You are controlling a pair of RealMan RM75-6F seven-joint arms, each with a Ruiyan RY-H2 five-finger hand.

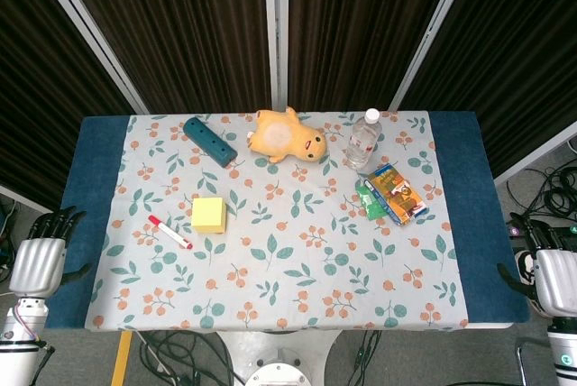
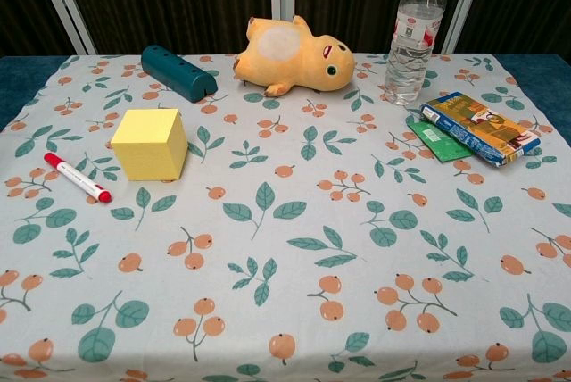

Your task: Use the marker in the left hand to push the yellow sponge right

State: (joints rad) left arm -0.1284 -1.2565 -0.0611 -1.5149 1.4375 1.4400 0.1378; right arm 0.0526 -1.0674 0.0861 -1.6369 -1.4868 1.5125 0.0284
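Two hands hang off the counter [image 1: 99, 215] edges, neither holding anything: left hand [image 1: 41, 255] at the left side with fingers [image 1: 56, 219] spread, right hand [image 1: 552, 278] at the right side, its fingers spread too. Red-capped marker [image 2: 78, 177] lies on the leaf-print cloth just left of the yellow sponge [image 2: 151, 143], apart from it. Behind: teal block [image 2: 178, 71], orange plush toy [image 2: 290, 56], water bottle [image 2: 414, 29], snack packets [image 2: 473, 128].
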